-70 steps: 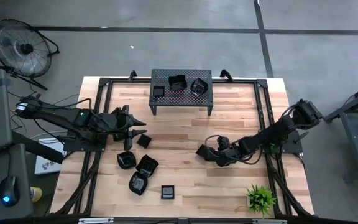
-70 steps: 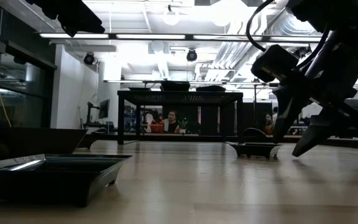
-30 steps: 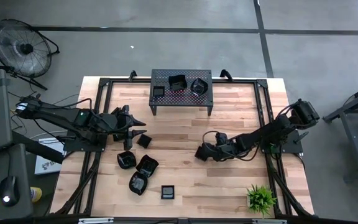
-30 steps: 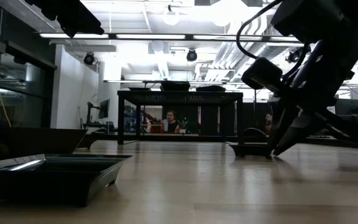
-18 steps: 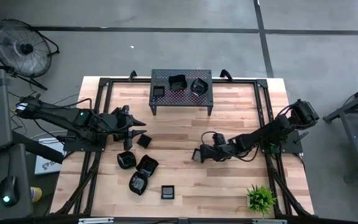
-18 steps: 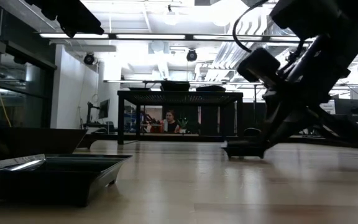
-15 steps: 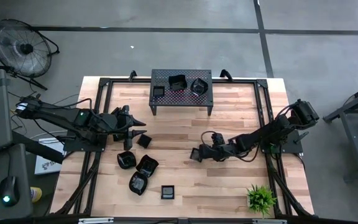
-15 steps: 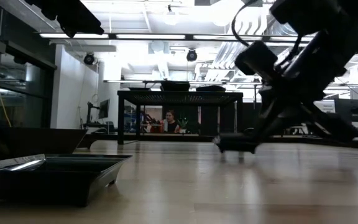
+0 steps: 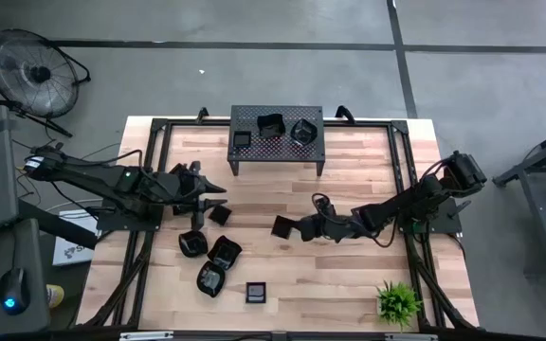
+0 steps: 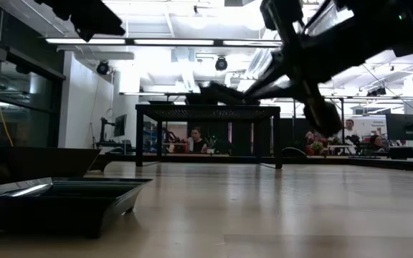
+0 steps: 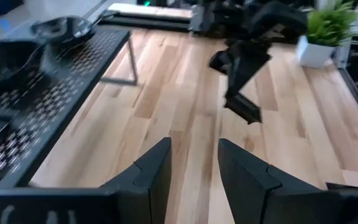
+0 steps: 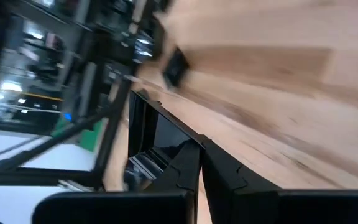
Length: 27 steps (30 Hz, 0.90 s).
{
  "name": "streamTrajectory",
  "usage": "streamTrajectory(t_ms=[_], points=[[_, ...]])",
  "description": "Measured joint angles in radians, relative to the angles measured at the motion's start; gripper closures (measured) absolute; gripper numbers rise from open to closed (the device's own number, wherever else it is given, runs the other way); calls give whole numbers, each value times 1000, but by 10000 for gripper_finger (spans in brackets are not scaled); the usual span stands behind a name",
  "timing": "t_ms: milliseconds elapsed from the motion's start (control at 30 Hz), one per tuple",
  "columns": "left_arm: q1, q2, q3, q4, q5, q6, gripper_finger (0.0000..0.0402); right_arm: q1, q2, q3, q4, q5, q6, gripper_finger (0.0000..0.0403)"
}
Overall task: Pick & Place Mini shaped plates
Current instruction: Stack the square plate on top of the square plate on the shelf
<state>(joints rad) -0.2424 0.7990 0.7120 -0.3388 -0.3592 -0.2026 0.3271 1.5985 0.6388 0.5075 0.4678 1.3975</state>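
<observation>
Right gripper (image 9: 297, 227) clamped on 1 small glossy black plate (image 9: 282, 226), lifted; next: carry toward left gripper.

A small glossy black plate (image 9: 282, 226) hangs tilted above mid-table, pinched by the right tool (image 9: 297, 228).

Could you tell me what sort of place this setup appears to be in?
Probably a robotics lab or workshop: a pale wooden worktable with a black perforated metal stand, a grey concrete floor with a black floor fan, and ceiling strip lights.
</observation>
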Motion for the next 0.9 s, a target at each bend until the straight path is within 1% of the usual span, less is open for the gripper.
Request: streamTrajectory(t_ms=[100,267,333,467,567,667,767,900], points=[[0,50,0,74,36,37,273,0,-1,2,69,36,-74,397],[0,151,0,164,36,61,273,0,-1,2,171,92,-203,397],[0,190,0,210,35,34,273,-2,-1,19,178,108,-262,397],[0,243,0,289,35,-54,273,-24,-1,80,146,99,-398,398],[0,267,0,326,34,-103,273,-47,-1,150,66,95,-494,398],[0,277,0,354,35,-132,273,-71,-1,239,-68,77,-559,398],[0,277,0,357,32,-126,273,-93,-1,337,-250,76,-593,398],[0,277,0,356,11,-118,273,-125,-1,466,-471,77,-596,398]])
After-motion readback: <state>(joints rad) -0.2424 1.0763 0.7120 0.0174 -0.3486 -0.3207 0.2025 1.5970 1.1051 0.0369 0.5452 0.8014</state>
